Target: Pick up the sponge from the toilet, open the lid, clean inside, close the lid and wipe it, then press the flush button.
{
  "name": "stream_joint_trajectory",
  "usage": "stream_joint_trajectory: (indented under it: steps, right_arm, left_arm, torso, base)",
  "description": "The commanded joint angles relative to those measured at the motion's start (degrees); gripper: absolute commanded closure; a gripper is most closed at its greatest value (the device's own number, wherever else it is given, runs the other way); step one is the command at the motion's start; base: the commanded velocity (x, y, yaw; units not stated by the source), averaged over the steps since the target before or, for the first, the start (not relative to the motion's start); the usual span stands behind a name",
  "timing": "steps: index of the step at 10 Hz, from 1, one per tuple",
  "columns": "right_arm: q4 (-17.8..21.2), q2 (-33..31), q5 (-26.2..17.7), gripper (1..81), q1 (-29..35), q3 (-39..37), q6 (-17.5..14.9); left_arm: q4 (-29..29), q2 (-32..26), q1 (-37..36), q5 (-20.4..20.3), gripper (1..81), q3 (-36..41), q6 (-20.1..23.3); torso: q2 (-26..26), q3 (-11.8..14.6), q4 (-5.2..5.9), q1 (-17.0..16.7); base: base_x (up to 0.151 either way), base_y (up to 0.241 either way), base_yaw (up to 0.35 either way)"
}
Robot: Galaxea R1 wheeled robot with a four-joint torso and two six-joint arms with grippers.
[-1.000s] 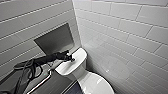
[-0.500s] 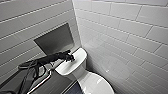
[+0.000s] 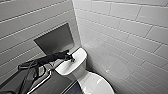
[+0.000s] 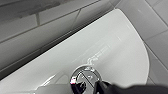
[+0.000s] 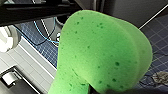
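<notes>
My left arm reaches in over the white tank top point(image 3: 78, 58), and the left gripper point(image 3: 71, 59) is shut with its tip down on the middle of it. Up close, the round shiny flush button point(image 4: 83, 78) sits directly under the dark gripper tip. The white lid point(image 3: 96, 84) lies closed over the bowl below the tank. A bright green sponge point(image 5: 100, 52) looms large in the right wrist view, pinched at its narrow end by my right gripper point(image 5: 92, 89).
Grey tiled walls meet in a corner right behind the tank. A dark recessed panel point(image 3: 55, 40) sits in the left wall above it. A chrome rail point(image 3: 42, 82) runs low on the left. Blue floor tiles point(image 5: 160, 50) and loose cables lie below the sponge.
</notes>
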Motion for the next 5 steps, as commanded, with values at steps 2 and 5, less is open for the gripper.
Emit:
stream_joint_trajectory:
  steps: [2,5]
  right_arm:
    - [0.3,0.4,-4.5,81.1,-1.0,1.1,-0.1]
    - [0.3,0.4,-4.4,81.1,-1.1,1.1,-0.1]
  left_arm:
    - [-0.3,-0.5,-8.4,0.7,81.1,-1.6,0.5]
    - [1.2,1.5,-7.9,-0.1,81.1,-4.1,0.5]
  torso:
    - [0.0,0.0,0.00,0.0]
    - [0.0,-2.8,0.00,0.0]
  base:
    - [0.000,0.000,0.000]
    - [0.000,0.000,0.000]
